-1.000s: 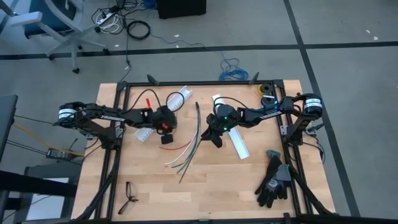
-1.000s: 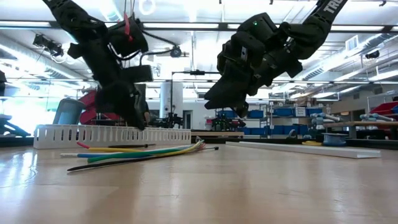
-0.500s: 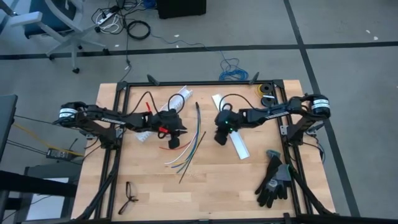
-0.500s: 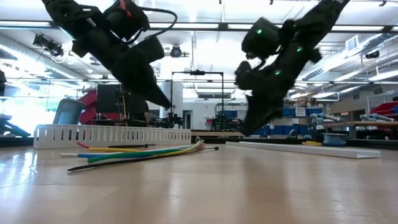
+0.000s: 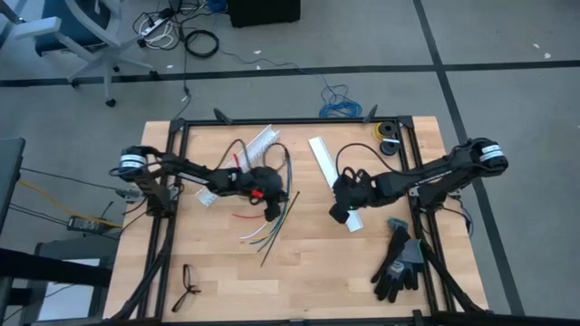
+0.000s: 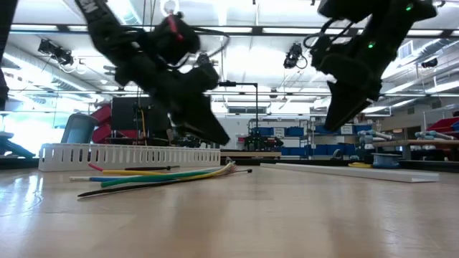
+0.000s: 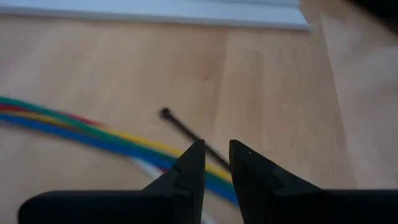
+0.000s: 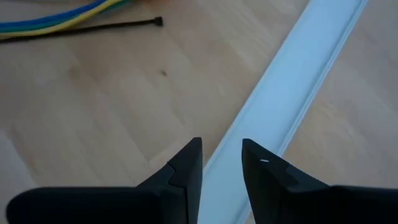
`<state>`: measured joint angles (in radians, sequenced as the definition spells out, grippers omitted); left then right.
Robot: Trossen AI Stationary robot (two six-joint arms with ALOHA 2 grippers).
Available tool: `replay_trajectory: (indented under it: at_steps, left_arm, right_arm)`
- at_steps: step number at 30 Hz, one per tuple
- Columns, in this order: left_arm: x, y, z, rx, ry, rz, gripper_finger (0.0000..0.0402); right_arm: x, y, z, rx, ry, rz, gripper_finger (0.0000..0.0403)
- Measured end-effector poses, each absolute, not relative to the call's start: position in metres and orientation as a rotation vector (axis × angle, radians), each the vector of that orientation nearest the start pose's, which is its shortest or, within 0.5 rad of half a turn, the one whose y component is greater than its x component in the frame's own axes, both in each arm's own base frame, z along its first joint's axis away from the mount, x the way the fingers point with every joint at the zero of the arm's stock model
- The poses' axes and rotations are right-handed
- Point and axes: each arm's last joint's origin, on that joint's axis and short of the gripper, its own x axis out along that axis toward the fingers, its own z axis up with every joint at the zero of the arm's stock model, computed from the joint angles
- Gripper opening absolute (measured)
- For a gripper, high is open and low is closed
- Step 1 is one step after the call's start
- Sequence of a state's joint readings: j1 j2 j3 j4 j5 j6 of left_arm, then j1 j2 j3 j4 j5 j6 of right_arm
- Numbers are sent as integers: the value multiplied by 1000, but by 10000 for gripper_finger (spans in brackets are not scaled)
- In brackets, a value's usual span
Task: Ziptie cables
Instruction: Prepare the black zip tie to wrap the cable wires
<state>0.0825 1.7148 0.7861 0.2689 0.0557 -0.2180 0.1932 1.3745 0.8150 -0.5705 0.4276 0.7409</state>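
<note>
Left jaws – narrow gap, empty (above cables) | right jaws – slightly apart, empty

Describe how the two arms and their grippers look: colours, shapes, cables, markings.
Both arms are dark, jointed, with white-ringed shoulder joints. The left gripper and right gripper each end in two black, wedge-shaped fingers. The left arm carries a red part and looping black cable near its wrist; the right arm shows a green light.

We see the cables fanned in red, green, blue, yellow and white across a pale wood table; a thin strip beside them is black, the channel is white, and the gloves black and grey.
</note>
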Motion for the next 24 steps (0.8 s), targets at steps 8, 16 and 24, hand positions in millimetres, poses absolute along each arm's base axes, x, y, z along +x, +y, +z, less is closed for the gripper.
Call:
replay_trajectory:
  at_steps: [8,16,24]
  left_arm:
    - [376,21,142,-314,811,156,82]
    - [391,24,142,-374,878,308,82]
    - [389,25,136,-425,922,354,82]
  right_arm:
    - [240,51,203,286,892,-570,100]
    - [237,61,203,267,900,-533,100]
    - [236,69,203,254,893,-497,100]
